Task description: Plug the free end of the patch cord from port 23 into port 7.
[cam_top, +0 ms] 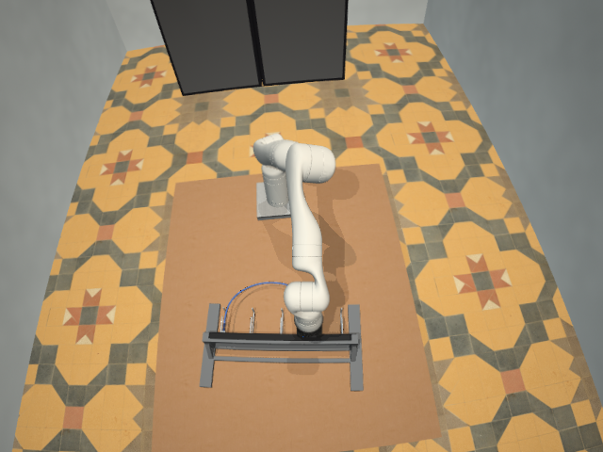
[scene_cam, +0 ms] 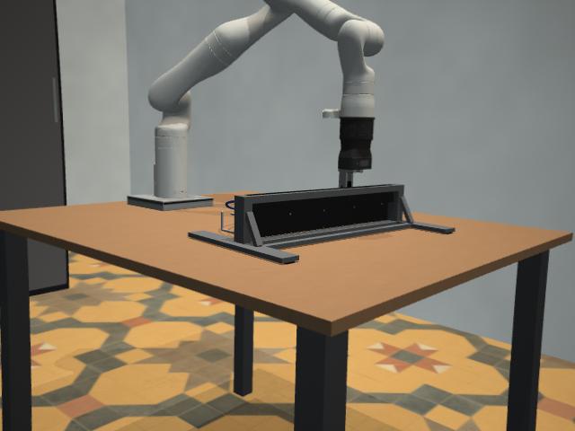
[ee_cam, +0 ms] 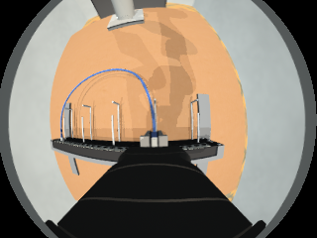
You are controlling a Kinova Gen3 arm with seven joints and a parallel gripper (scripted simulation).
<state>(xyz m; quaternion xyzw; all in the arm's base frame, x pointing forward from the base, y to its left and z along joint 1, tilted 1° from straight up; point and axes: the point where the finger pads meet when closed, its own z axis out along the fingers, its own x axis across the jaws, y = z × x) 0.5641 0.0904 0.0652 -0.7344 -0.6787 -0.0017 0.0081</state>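
Observation:
The rack (cam_top: pixel 354 377) (scene_cam: pixel 278 254) (ee_cam: pixel 204 114) stands upright on its feet, its panel front towards the robot's base. The blue patch cord (cam_top: pixel 268 282) (scene_cam: pixel 228 204) (ee_cam: pixel 119 69) leaves the panel near its left end in the wrist view and arcs over the table to my gripper (scene_cam: pixel 347 185) (ee_cam: pixel 154 136). My gripper points down at the panel's front, right of the middle in the wrist view, and is shut on the cord's plug. The fingers hide most of the plug; how deep it sits in a jack cannot be told. The number plates are not readable.
Thin cable-guide bars (cam_top: pixel 281 321) (ee_cam: pixel 91 124) stick out from the rack's front, several on the cord's side. Another guide (cam_top: pixel 341 319) (ee_cam: pixel 192 121) stands right of the gripper. The robot's base (cam_top: pixel 276 194) (scene_cam: pixel 171 162) is at the table's far side.

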